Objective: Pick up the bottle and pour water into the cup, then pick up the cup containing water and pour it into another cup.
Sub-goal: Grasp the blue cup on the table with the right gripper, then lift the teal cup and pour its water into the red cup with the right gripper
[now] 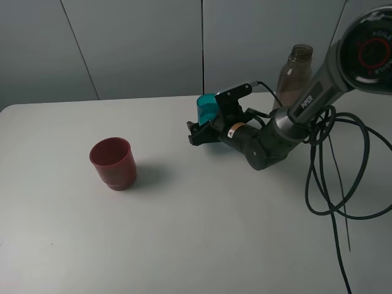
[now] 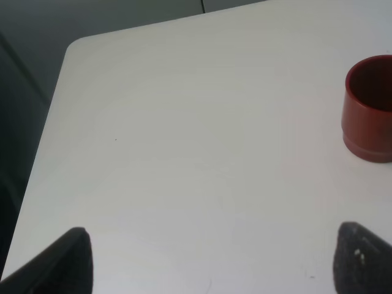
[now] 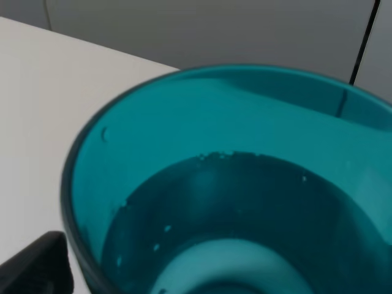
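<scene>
The teal-blue cup (image 1: 207,108) stands upright at the back middle of the table. My right gripper (image 1: 199,131) is low at its front, jaws wide and open, the cup close in between them. In the right wrist view the cup (image 3: 233,184) fills the frame, with water and small bubbles inside, and one dark finger (image 3: 37,266) beside its wall. The grey-brown bottle (image 1: 296,76) stands uncapped behind the right arm. The dark red cup (image 1: 113,162) sits alone at the left, also visible as the red cup (image 2: 369,107) beyond my open, empty left gripper (image 2: 214,269).
The right arm's black cables (image 1: 343,184) loop over the table's right side. The white table's (image 2: 184,122) far-left corner and edge show in the left wrist view, with a dark drop beyond. Grey wall panels stand behind the table.
</scene>
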Action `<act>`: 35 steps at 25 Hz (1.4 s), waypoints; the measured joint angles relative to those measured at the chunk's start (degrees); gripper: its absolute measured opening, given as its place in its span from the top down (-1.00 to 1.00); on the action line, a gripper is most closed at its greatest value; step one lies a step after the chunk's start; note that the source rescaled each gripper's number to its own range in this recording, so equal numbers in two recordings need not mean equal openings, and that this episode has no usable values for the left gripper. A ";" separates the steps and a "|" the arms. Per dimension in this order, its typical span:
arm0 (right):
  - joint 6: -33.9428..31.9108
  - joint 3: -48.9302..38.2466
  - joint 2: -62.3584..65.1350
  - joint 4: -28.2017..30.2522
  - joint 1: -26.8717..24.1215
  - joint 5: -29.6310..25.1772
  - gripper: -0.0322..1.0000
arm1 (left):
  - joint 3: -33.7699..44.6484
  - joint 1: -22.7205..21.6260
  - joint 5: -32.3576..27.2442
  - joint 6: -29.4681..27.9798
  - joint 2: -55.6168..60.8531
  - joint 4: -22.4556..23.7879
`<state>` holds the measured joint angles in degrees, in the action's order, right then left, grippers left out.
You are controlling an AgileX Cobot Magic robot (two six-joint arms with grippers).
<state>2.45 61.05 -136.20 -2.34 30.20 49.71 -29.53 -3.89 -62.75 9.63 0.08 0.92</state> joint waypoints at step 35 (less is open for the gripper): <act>-1.06 2.68 -2.36 -1.77 0.00 2.42 0.81 | 0.00 0.00 0.00 0.11 0.00 0.00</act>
<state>1.39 63.74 -138.57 -4.10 30.20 52.13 -29.53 -3.89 -62.75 9.74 0.08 0.92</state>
